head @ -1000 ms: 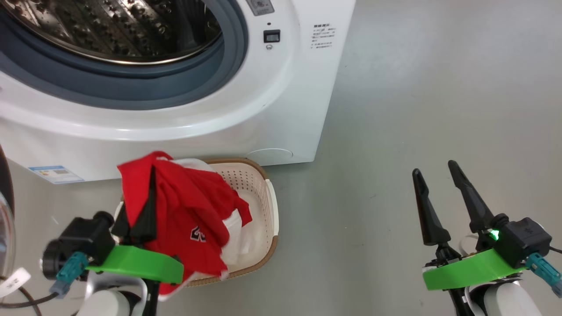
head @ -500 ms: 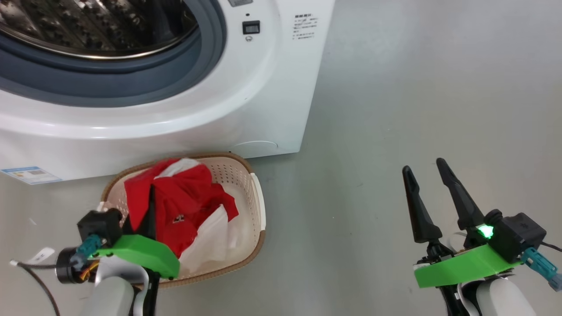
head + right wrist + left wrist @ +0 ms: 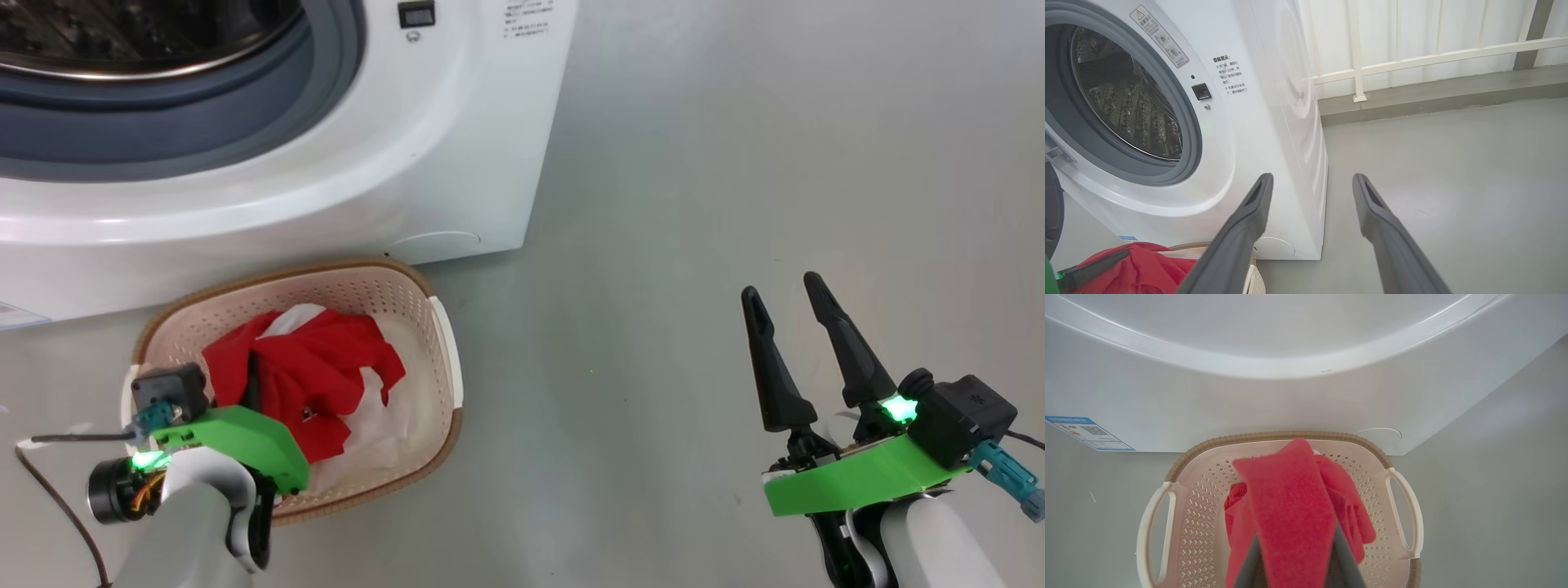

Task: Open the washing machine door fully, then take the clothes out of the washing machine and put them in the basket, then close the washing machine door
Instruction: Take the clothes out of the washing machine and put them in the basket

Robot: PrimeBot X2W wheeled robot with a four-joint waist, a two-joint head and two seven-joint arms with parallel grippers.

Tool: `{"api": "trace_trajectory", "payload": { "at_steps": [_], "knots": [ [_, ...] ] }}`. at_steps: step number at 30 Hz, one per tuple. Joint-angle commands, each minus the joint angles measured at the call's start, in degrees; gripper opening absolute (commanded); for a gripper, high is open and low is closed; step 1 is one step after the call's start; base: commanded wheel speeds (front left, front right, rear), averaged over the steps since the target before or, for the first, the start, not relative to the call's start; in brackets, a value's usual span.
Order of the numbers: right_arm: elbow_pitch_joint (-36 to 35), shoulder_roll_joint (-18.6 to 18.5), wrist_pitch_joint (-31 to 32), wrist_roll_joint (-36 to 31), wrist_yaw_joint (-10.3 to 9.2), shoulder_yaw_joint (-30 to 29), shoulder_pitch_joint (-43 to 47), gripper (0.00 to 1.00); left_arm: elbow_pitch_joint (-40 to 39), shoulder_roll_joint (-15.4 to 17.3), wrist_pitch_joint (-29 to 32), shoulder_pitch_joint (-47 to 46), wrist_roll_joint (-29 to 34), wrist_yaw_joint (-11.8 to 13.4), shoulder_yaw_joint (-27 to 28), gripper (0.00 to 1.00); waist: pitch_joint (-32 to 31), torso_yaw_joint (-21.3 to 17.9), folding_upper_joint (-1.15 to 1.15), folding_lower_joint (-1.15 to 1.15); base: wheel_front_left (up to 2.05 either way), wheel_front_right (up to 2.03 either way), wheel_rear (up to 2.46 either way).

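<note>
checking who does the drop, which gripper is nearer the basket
Left. The left gripper is over the basket, shut on the clothes; the right gripper hangs open above the floor, off to the basket's right.

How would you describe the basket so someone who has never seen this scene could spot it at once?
Start at the big white washing machine with its round opening. On the grey floor just before its lower front sits the basket. It is the cream tub with holes and a brown rim, holding red clothes.

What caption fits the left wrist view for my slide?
Left gripper, jaws shut on the red clothes, holds them in the basket before the washing machine.
</note>
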Motion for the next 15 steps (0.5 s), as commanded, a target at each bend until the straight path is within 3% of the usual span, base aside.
{"api": "trace_trajectory", "payload": {
  "at_steps": [1, 10, 11, 12, 13, 14, 15],
  "knots": [
    [-1.51, -0.37, -0.37, 0.43, 0.36, 1.44, -1.18, 1.0, 1.05, 1.13, -0.7, -1.69, 0.33, -0.64, 2.05, 0.0, 1.6, -1.04, 0.0, 0.0, 0.0, 0.0, 0.0],
    [-2.11, -0.37, -0.37, 0.26, 0.36, 1.91, -2.77, 1.0, 11.11, 0.99, -0.71, -7.29, 0.18, -2.97, 2.99, 0.0, 5.28, -2.72, 0.0, 0.0, 0.0, 0.0, 0.0],
    [-2.13, -0.37, -0.37, 0.29, 0.36, 1.96, -2.9, 1.0, 11.92, 1.06, -0.71, -7.71, 0.25, -2.9, 3.05, 0.1, 5.52, -2.88, 0.0, 0.0, 0.0, 0.0, 0.0],
    [-2.14, -0.37, -0.37, 0.3, 0.36, 1.99, -2.98, 1.0, 12.57, 1.13, -0.71, -8.1, 0.32, -2.88, 3.11, 0.33, 5.75, -3.03, 0.0, 0.0, 0.0, 0.0, 0.0],
    [-2.14, -0.37, -0.37, 0.34, 0.36, 1.99, -3.03, 1.0, 13.08, 1.19, -0.71, -8.44, 0.36, -2.87, 3.19, 0.58, 5.91, -3.15, 0.0, 0.0, 0.0, 0.0, 0.0],
    [-2.12, -0.37, -0.37, 0.38, 0.36, 2.01, -3.06, 1.0, 13.78, 1.22, -0.71, -8.74, 0.4, -2.85, 3.21, 0.95, 6.04, -3.29, 0.0, 0.0, 0.0, 0.0, 0.0],
    [-2.11, -0.37, -0.37, 0.42, 0.36, 2.04, -3.09, 1.0, 14.43, 1.24, -0.71, -9.05, 0.39, -2.9, 3.24, 1.0, 6.17, -3.43, 0.0, 0.0, 0.0, 0.0, 0.0]
  ]
}}
